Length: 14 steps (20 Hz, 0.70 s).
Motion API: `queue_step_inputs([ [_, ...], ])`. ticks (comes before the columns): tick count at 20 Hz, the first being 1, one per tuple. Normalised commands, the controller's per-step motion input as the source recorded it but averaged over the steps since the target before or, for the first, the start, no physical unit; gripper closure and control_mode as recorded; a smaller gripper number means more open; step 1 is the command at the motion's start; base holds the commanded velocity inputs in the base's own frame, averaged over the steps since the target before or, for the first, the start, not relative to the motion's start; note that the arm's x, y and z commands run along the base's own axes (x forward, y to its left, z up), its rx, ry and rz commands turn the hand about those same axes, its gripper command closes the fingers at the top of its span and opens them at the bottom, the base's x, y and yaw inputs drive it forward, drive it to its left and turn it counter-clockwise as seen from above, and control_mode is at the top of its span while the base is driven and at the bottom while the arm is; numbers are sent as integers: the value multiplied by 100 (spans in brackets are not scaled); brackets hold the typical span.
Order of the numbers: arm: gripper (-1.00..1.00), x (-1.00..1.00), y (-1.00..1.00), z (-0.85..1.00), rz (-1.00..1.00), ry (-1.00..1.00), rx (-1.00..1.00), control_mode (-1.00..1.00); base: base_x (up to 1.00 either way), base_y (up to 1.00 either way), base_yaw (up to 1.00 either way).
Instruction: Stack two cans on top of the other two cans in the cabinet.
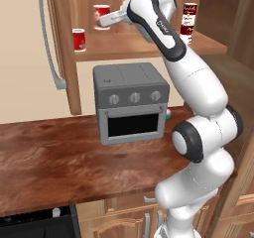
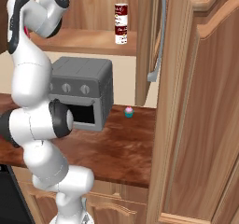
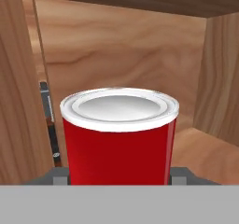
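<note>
Above the shelf of the cabinet [image 1: 124, 46], the gripper [image 1: 101, 20] clamps a red can [image 3: 119, 134] — off-centre release risks toppling it off the lower can [image 1: 79, 39].

Four cans showing: two red ones [image 1: 79, 39] [image 1: 101, 17], two stacked [image 1: 189, 10] [image 1: 186, 34]. One toaster oven [image 1: 131, 102] sitting on tabletop [image 1: 54, 157], three knobs. One cupcake [image 2: 128, 111]. One cabinet [image 1: 124, 46].

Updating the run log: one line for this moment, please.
pincer: shut on red can, lifted | stacked pair: on cabinet shelf | second red can: on shelf, left
</note>
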Motion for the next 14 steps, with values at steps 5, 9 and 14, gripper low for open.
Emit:
queue_step_inputs([
  [5,100,0,22,14,1,0,0,-100,0,0,0],
  [9,100,2,23,6,2,0,0,-100,0,0,0],
  [14,100,9,28,0,3,0,0,-100,0,0,0],
])
